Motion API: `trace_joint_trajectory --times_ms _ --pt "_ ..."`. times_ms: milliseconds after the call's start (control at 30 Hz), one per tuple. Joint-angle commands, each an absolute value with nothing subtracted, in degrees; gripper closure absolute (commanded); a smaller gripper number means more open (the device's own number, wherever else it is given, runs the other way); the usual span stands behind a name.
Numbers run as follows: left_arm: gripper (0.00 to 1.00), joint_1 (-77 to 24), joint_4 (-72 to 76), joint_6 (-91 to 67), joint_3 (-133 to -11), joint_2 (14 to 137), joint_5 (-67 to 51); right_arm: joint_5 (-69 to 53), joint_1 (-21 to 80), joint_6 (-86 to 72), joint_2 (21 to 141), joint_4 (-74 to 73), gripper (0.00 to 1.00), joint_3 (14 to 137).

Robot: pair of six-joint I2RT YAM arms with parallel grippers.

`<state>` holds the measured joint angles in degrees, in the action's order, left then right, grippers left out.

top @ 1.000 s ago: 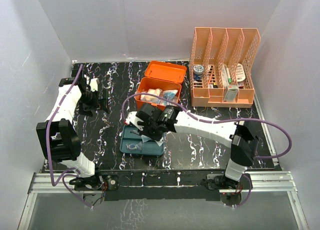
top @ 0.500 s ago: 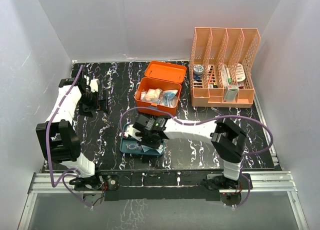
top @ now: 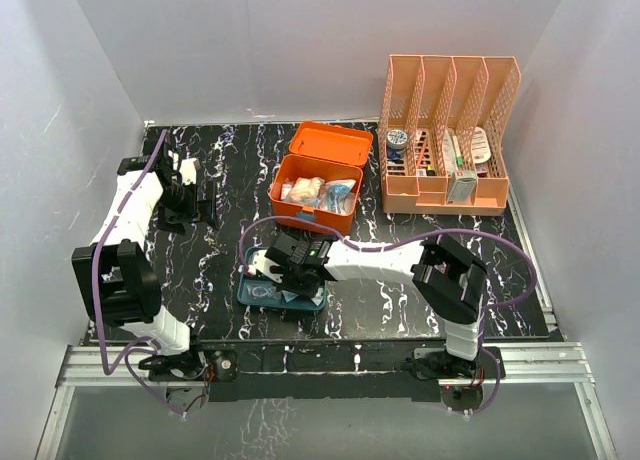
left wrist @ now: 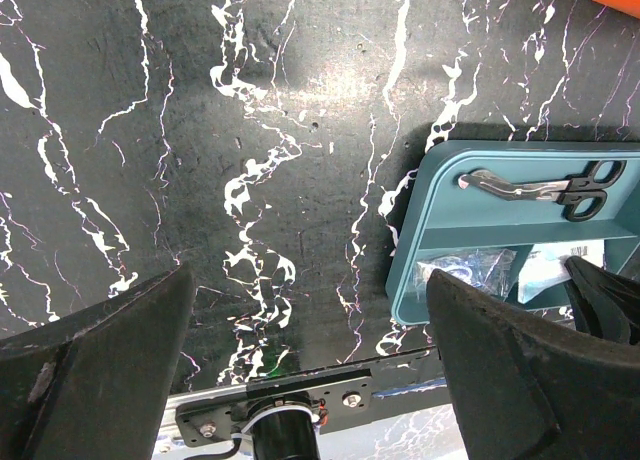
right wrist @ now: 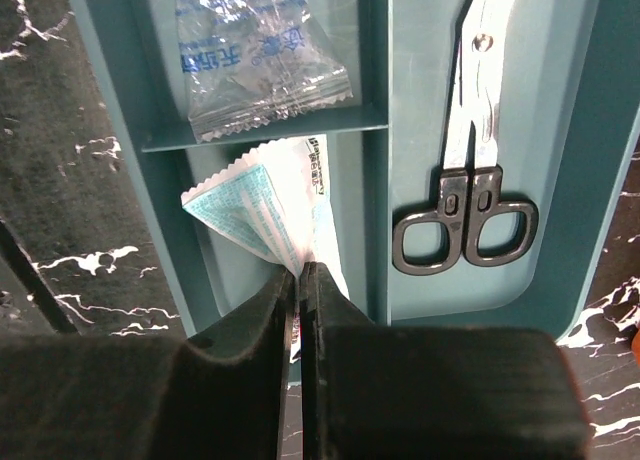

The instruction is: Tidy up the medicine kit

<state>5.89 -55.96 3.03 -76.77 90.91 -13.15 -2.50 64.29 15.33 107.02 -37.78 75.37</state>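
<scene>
Orange medicine kit [top: 332, 143] sits open just beyond my right pincer [right wrist: 298, 270], its teal tray [right wrist: 105, 80] out on the table right under the fingertips. I'm mid-placement: jaws pressed together, pinching a white-and-teal packet [right wrist: 255, 215] over the near compartment. Next, I reckon: lower, let go, back out cleanly. Ahead of the tips lies a clear sachet [right wrist: 255, 60], blue Chinese print I can't read; scissors [right wrist: 468, 180] to the right. Left pincer [left wrist: 308, 280] spread wide, holding nothing
</scene>
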Motion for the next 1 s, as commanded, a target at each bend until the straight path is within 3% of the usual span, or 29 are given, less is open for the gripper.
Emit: trace_joint_trajectory --times_ms 0,133,267,367,800,967 --pt "0.01 6.2 -58.0 3.6 -76.6 88.2 -14.3 0.1 64.5 15.7 107.6 -33.6 0.95 73.8" --pt "0.01 6.2 -58.2 3.7 -76.5 87.9 -14.4 0.8 64.5 15.0 107.9 -33.8 0.93 74.0" --pt "0.01 6.2 -58.3 3.8 -76.4 87.9 -14.5 1.2 64.5 14.3 107.2 -34.1 0.69 74.4" --pt "0.01 6.2 -58.3 3.9 -76.5 87.9 -14.8 1.8 64.5 13.9 105.7 -33.8 0.6 74.7" --pt "0.01 5.5 -59.7 9.8 -76.6 85.8 -17.0 4.6 64.5 9.9 97.9 -38.5 0.5 83.6" --pt "0.01 2.5 -60.6 12.2 -76.8 84.6 -17.3 6.1 64.4 8.9 94.9 -37.7 0.47 81.2"
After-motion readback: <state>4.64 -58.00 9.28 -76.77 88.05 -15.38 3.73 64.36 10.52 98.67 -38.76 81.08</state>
